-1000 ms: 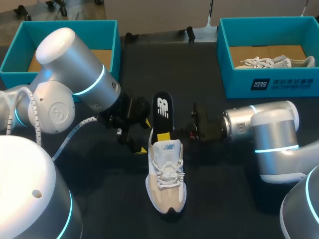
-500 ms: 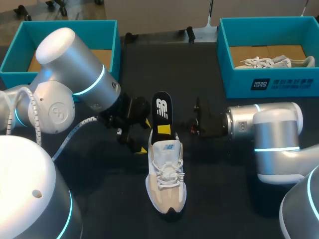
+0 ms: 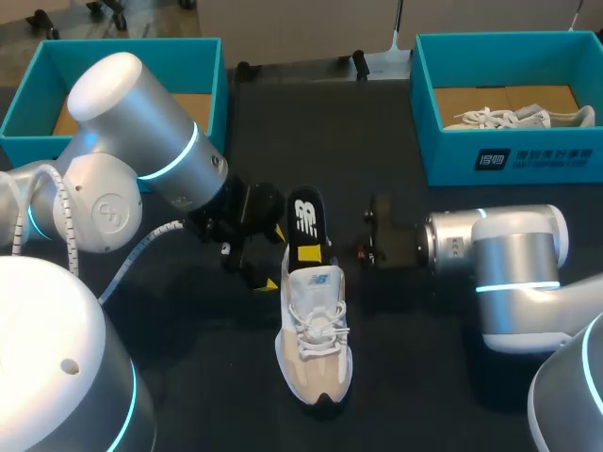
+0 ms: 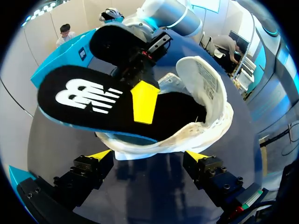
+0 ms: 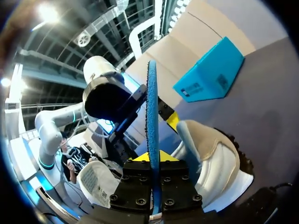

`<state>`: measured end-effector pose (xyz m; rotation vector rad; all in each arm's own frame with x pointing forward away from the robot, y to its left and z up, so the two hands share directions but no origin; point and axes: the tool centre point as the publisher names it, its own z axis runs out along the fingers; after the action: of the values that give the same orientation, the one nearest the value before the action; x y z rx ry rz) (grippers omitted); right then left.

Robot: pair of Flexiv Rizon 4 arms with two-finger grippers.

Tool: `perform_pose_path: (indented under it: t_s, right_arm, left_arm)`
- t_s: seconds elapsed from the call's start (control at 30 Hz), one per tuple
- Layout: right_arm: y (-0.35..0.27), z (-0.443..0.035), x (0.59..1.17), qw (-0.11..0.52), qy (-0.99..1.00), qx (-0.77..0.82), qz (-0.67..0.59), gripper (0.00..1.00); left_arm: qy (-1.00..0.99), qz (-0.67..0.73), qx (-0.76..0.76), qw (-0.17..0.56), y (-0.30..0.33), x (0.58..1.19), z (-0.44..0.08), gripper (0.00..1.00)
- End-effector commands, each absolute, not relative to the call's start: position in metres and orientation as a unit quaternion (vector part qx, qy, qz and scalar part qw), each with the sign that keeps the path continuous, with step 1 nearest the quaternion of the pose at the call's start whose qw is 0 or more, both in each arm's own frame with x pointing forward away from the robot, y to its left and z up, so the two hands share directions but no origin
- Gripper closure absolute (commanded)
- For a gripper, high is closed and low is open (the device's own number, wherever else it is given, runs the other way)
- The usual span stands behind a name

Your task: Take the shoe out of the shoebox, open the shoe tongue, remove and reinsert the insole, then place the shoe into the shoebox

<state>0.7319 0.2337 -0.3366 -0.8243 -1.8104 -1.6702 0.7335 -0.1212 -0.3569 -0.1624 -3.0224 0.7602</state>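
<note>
Insole half out of the shoe, pinched in the right jaws.

The pale shoe [image 3: 314, 330] lies mid-worktop [image 3: 405, 395], toe toward the robot, well apart from the left shoebox [image 3: 219, 85] and the right shoebox [image 3: 443, 160] at the far corners. The black insole [image 3: 305, 215] juts up out of the heel opening; its front end seems to sit inside, though how deep is hard to tell. The right jaws are clamped on the insole, one yellow tip flat on its top face, and in the right wrist view it stands edge-on between them. The left jaws stand apart just beside the heel, gripping nothing.
</note>
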Motion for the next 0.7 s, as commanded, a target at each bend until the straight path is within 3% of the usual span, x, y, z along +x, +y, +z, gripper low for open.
perform_pose_path:
  t_s: [0.03, 0.37, 0.43, 0.53, 0.7]
  right_arm:
    - [0.232, -0.339, 0.722, 0.273, -0.677, -0.315, -0.607, 1.00]
    - [0.233, -0.337, 0.711, 0.279, -0.687, -0.310, -0.595, 1.00]
    - [0.235, -0.332, 0.713, 0.272, -0.689, -0.302, -0.599, 0.68]
    - [0.237, -0.324, 0.717, 0.261, -0.693, -0.291, -0.606, 0.48]
    - [0.238, -0.316, 0.725, 0.247, -0.694, -0.283, -0.614, 0.51]
  left_arm:
    - [-0.968, 0.244, -0.052, 0.010, -0.121, 0.733, -0.358, 0.00]
    - [-0.968, 0.244, -0.052, 0.010, -0.121, 0.733, -0.358, 0.00]
    - [-0.968, 0.244, -0.052, 0.010, -0.121, 0.733, -0.358, 0.00]
    - [-0.968, 0.244, -0.052, 0.010, -0.121, 0.733, -0.358, 0.00]
    - [-0.968, 0.244, -0.052, 0.010, -0.121, 0.733, -0.358, 0.00]
